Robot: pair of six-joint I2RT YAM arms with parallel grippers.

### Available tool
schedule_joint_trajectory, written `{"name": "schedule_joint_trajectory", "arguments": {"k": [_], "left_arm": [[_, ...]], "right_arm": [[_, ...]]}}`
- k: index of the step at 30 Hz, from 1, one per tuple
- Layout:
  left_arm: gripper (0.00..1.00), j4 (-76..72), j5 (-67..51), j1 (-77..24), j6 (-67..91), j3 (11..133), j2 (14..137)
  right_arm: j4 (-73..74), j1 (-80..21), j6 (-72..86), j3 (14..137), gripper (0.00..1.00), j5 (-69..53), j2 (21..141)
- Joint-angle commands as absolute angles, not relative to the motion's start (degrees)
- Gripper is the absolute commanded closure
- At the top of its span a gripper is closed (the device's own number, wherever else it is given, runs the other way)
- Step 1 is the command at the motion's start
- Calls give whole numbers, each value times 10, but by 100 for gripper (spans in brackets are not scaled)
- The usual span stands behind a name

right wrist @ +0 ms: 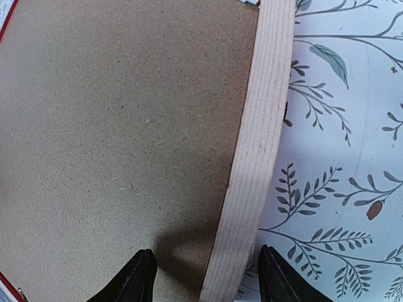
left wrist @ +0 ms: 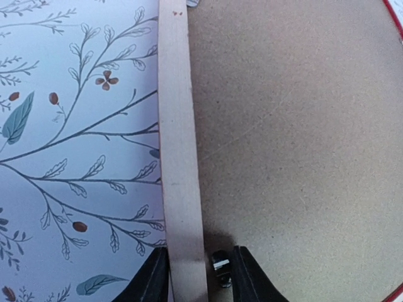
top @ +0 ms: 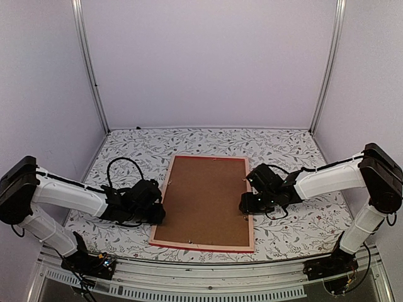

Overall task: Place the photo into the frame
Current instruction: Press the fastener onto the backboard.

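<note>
The frame lies face down in the middle of the table, its pale wood back up and a red edge along the near side. A brown backing board fills it. The photo is hidden. My left gripper straddles the left rail near the front corner. One finger is beside the rail's outer side and the other beside a small metal tab on the board, and the left gripper is not shut on the frame. My right gripper stands open astride the right rail, with the right gripper clear of it on both sides.
A floral tablecloth covers the table. A black cable loop rises from the left arm. Small metal tabs sit along the frame's inner edges. Lilac walls with metal posts close in the back and sides.
</note>
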State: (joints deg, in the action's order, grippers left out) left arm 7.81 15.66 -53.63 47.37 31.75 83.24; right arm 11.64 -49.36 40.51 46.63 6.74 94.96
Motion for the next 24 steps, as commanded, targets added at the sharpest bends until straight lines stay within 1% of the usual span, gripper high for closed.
{"name": "schedule_joint_trajectory", "arguments": {"k": [1, 8, 11, 13, 16, 18, 21, 24], "left_arm": [[67, 141, 135, -526, 475, 287, 860], [71, 132, 120, -516, 477, 278, 862], [70, 129, 113, -514, 480, 274, 862], [63, 129, 112, -512, 484, 274, 859], [46, 126, 107, -507, 489, 276, 848], [36, 122, 101, -502, 490, 276, 840], [31, 118, 94, -491, 492, 273, 833], [31, 110, 87, -483, 491, 268, 822]], "right_arm": [[123, -490, 405, 466, 41, 57, 954], [127, -490, 403, 471, 41, 56, 955], [127, -490, 402, 474, 41, 55, 958], [127, -490, 400, 477, 41, 54, 960], [128, -491, 399, 478, 41, 54, 961], [127, -490, 398, 477, 41, 54, 961], [123, -490, 400, 473, 41, 52, 962], [121, -490, 402, 468, 41, 50, 962]]}}
